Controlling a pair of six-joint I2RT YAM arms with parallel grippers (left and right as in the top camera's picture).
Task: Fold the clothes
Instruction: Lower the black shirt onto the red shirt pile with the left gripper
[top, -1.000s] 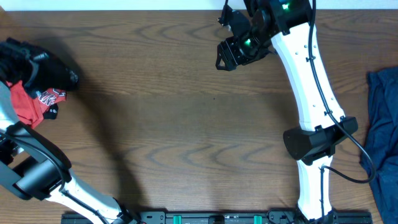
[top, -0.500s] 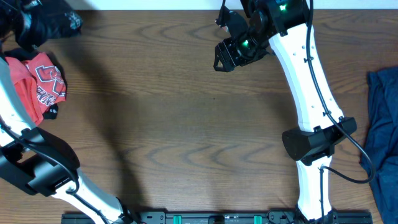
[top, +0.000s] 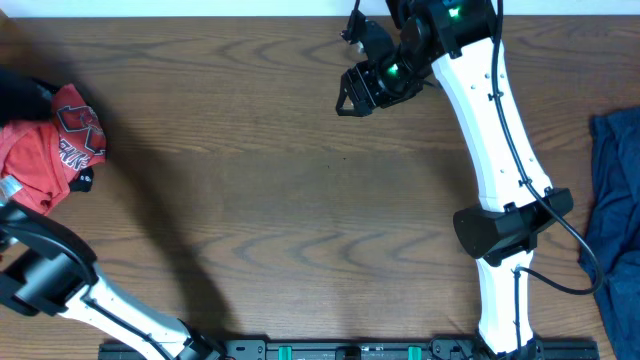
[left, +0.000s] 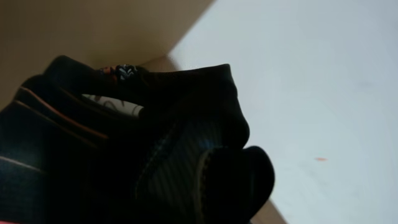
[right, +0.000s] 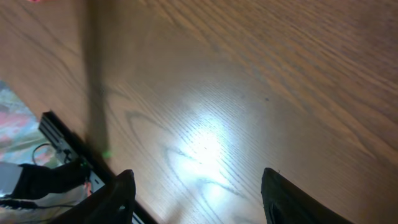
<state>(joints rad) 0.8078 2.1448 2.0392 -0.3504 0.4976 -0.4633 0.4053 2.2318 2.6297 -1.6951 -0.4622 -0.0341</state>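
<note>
Black jersey cloth (left: 93, 155) with thin orange lines and a white logo patch covers the lower left of the left wrist view and hides the left fingers. Overhead, my left gripper (top: 22, 95) is a dark blur at the table's far left edge, shut in that black cloth. Just below it, a red part of the clothes (top: 45, 150) with white print lies bunched on the table. My right gripper (top: 355, 90) hangs open above bare wood at the back centre. Nothing lies between its fingers (right: 198, 177).
A blue garment (top: 615, 200) lies heaped at the table's right edge. The right arm's white links (top: 500, 150) run from the front rail up to the back. The brown wooden table (top: 300, 200) spans the middle. A black rail (top: 350, 350) lines the front edge.
My left gripper swung up to the back left corner with the black cloth, then moved out to the left edge. More red cloth now shows. The right gripper drifted slightly left.
</note>
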